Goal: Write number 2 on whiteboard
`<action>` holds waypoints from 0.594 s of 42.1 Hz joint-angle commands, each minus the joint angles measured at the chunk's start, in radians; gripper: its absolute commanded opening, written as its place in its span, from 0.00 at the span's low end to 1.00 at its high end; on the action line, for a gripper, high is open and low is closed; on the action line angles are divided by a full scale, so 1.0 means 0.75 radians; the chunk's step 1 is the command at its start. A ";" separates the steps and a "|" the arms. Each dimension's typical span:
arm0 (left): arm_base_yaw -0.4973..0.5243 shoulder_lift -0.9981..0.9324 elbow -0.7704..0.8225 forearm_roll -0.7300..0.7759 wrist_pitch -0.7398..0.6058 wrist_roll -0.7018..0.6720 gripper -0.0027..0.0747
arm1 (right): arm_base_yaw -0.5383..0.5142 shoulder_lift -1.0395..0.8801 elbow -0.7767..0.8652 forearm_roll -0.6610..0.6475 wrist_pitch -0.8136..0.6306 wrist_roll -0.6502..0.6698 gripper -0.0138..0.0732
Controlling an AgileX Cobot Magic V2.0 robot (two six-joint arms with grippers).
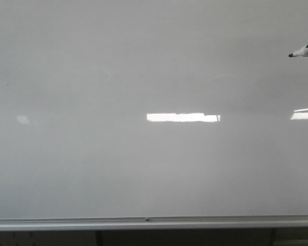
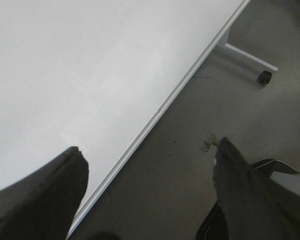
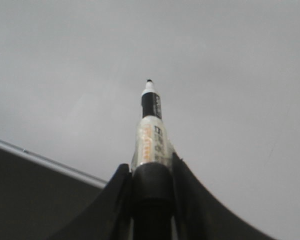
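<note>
The whiteboard [image 1: 154,102] fills the front view, bare of any ink; no number 2 shows on it in any view, so the writing has, by the look of it, not begun. Only bright reflections [image 1: 183,117] break its surface, and its rail [image 1: 154,222] runs along the bottom of the frame.

The marker [image 1: 304,50] enters at the upper right edge of the front view, tip pointing left, uncapped. In the right wrist view the right gripper [image 3: 150,172] has its jaws closed tight on the marker's barrel [image 3: 151,145], low on the body, so the nib [image 3: 149,81] sticks well out ahead towards the board. That grip keeps the jaws clear of the surface while the tip alone can touch. Whether the nib already touches cannot be told.

The left gripper [image 2: 147,160] hangs with jaws wide and nothing between them, looking down past the board's rail [image 2: 155,112] to the floor [image 2: 230,115]. It seems parked out of the way, since the writing needs one arm only.

The next move likely calls for carrying the tip inward from the board's edge and pressing lightly.
</note>
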 commanded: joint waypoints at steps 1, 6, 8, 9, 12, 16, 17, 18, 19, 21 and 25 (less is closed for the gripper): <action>0.004 -0.009 -0.031 -0.025 -0.086 -0.016 0.70 | -0.034 0.011 0.010 -0.005 -0.313 0.036 0.18; 0.004 -0.009 -0.031 -0.025 -0.107 -0.016 0.70 | -0.050 0.071 0.013 -0.005 -0.459 0.035 0.18; 0.004 -0.009 -0.031 -0.025 -0.112 -0.016 0.70 | -0.050 0.102 0.012 -0.005 -0.522 0.035 0.18; 0.004 -0.009 -0.031 -0.025 -0.118 -0.016 0.70 | -0.050 0.121 0.012 -0.005 -0.545 0.035 0.18; 0.004 -0.009 -0.031 -0.025 -0.118 -0.016 0.70 | -0.050 0.166 0.012 -0.005 -0.620 0.035 0.18; 0.004 -0.009 -0.031 -0.025 -0.118 -0.016 0.70 | -0.047 0.243 0.012 -0.005 -0.739 0.034 0.18; 0.004 -0.009 -0.031 -0.025 -0.118 -0.016 0.70 | -0.047 0.257 0.012 -0.005 -0.769 0.034 0.18; 0.004 -0.009 -0.031 -0.025 -0.118 -0.016 0.70 | -0.047 0.275 0.012 -0.006 -0.793 0.034 0.18; 0.004 -0.009 -0.031 -0.025 -0.118 -0.016 0.70 | -0.047 0.289 0.012 -0.006 -0.825 0.034 0.18; 0.004 -0.009 -0.031 -0.025 -0.118 -0.016 0.70 | -0.047 0.319 0.012 -0.006 -0.873 0.034 0.18; 0.004 -0.009 -0.031 -0.025 -0.120 -0.016 0.70 | -0.045 0.376 0.012 -0.006 -0.968 0.034 0.18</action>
